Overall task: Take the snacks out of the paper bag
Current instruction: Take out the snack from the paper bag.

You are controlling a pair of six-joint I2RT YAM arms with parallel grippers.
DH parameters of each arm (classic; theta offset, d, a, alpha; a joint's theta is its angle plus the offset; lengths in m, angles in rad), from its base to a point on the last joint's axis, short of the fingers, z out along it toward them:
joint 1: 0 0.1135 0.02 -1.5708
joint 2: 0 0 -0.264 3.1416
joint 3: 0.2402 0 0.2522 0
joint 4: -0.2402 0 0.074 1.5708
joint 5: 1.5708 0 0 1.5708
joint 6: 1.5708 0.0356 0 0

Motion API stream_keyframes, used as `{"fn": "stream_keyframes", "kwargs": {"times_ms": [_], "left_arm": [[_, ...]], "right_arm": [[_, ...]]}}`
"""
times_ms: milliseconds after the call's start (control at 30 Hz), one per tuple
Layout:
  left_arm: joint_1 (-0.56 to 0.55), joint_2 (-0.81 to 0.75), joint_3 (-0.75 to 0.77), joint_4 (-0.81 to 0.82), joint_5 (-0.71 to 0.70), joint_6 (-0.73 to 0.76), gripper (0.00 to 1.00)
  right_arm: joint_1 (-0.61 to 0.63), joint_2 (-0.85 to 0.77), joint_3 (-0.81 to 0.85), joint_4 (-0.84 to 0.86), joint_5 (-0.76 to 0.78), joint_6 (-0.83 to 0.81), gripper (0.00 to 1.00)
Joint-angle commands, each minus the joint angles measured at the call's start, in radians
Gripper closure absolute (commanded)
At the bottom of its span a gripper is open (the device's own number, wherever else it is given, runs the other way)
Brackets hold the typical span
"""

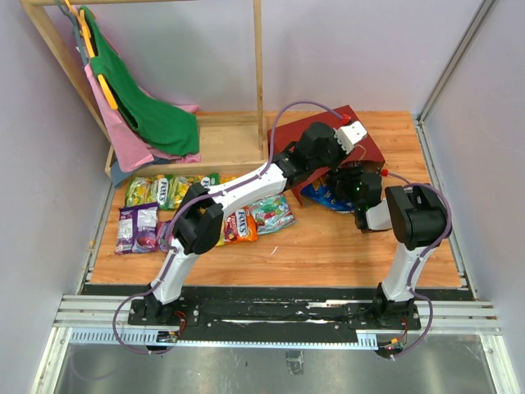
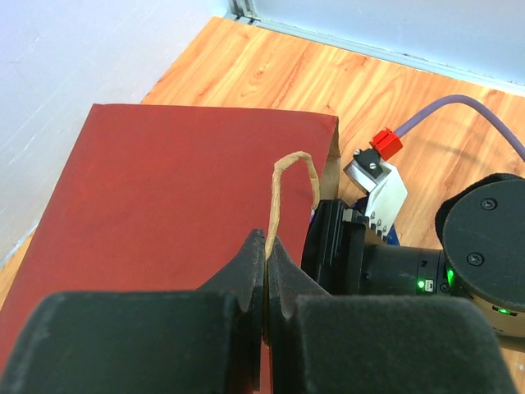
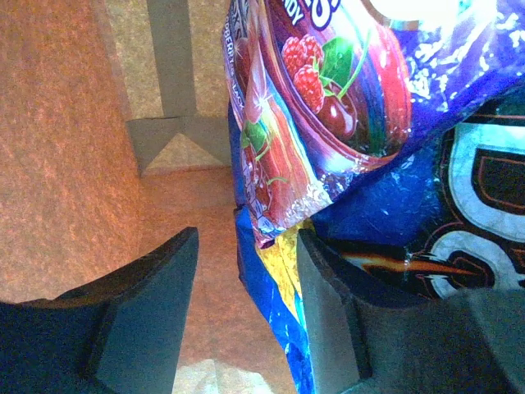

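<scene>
The dark red paper bag [image 1: 328,135] lies on its side at the back right of the table. My left gripper [image 2: 267,246] is shut on its tan loop handle [image 2: 283,185], above the bag's red side [image 2: 164,197]. My right gripper [image 3: 246,246] is inside the bag's mouth, open, facing the brown kraft inside [image 3: 66,148]. A blue and yellow packet edge [image 3: 275,287] hangs between its fingers, close to the right one and clear of the left. A berry candy packet [image 3: 328,98] lies on the blue Doritos bag [image 3: 459,180], which pokes out of the mouth [image 1: 316,195].
Several candy packets lie on the wooden table to the left: green and yellow [image 1: 148,190], purple [image 1: 137,227], orange [image 1: 240,223], teal [image 1: 271,213]. A wooden rack [image 1: 258,74] with green [image 1: 156,115] and pink cloths stands at the back left. Walls close in on both sides.
</scene>
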Motion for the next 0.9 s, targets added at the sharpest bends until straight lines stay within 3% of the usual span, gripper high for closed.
{"fn": "stream_keyframes", "kwargs": {"times_ms": [0, 333, 500, 633, 800, 867], "left_arm": [[0.005, -0.013, 0.036, 0.01, -0.005, 0.011, 0.99], [0.005, -0.009, 0.042, 0.003, -0.005, 0.012, 0.99], [0.005, -0.013, 0.042, 0.0, -0.01, 0.017, 1.0], [0.005, -0.013, 0.042, -0.001, -0.014, 0.021, 0.99], [0.005, -0.013, 0.044, -0.001, -0.019, 0.026, 1.0], [0.005, -0.011, 0.044, 0.0, -0.02, 0.027, 1.0]], "right_arm": [[0.011, 0.025, 0.022, 0.04, 0.005, 0.011, 0.46], [0.01, 0.06, 0.06, 0.031, 0.04, 0.004, 0.43], [0.009, 0.12, 0.097, 0.055, 0.056, 0.008, 0.51], [0.008, 0.151, 0.108, 0.07, 0.069, 0.011, 0.63], [0.007, 0.152, 0.11, 0.089, 0.072, -0.015, 0.95], [0.007, 0.14, 0.108, 0.087, 0.071, -0.026, 0.99]]}}
